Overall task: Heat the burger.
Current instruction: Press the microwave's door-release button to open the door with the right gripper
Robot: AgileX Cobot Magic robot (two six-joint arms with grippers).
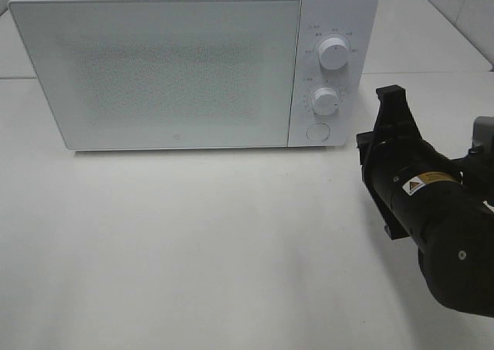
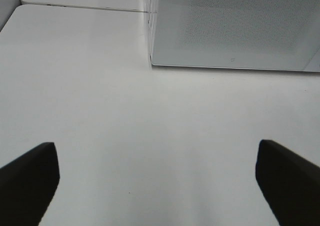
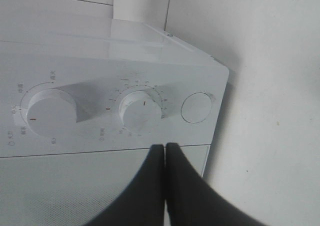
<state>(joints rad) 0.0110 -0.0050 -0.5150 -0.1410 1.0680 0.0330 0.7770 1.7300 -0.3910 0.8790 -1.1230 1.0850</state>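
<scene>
The right gripper is being held fully closed, its fingers pressed together with nothing between them. It is being pointed at the control panel of the microwave, near the lower dial; in the high view it is standing clear of the casing. The left gripper is being held wide open above the bare table, and nothing is being gripped. The burger is not being shown in any view, so its place cannot be told; the microwave door is shut.

Small characters are printed around the upper dial and numerals around the lower one, mostly too small to read. A yellow-and-white warning sticker is being carried on the right arm, its text illegible.
</scene>
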